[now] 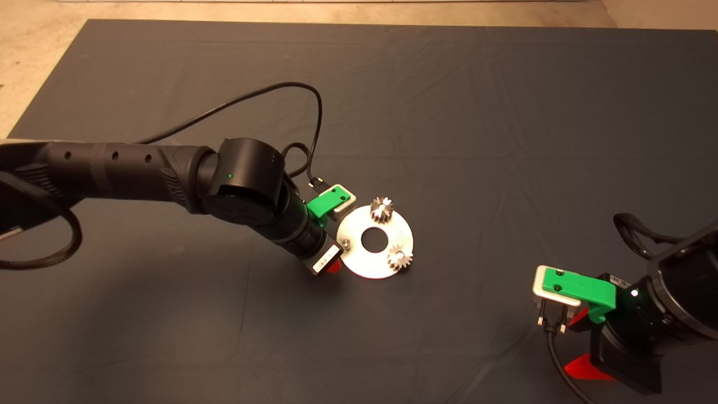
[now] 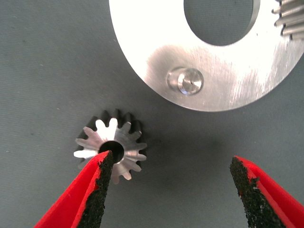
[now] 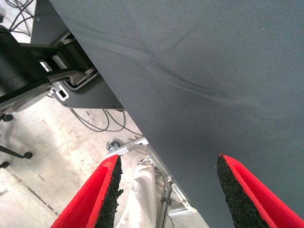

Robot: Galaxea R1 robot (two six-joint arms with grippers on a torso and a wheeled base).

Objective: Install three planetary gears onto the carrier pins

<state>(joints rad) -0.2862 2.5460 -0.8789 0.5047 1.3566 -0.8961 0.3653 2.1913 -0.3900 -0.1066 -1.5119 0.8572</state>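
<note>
The shiny round disc [image 1: 377,264] lies mid-mat, with two planetary gears [image 1: 382,209] [image 1: 400,258] seated on carrier pins. The third carrier pin [image 2: 189,80] stands bare near the disc's left rim [image 1: 346,243]. A loose planetary gear [image 2: 111,149] lies flat on the mat just off the disc's edge; the left arm hides it in the head view. My left gripper [image 2: 172,164] hovers open over it, one pad [image 2: 102,175] overlapping the gear's bore, the other well clear. It sits at the disc's lower left [image 1: 334,266]. My right gripper [image 1: 572,345] waits open at the lower right.
The left arm's black cable [image 1: 291,90] loops above the mat behind the wrist. The right wrist view shows the mat's edge [image 3: 142,137], bare floor, cables and a metal frame beyond it.
</note>
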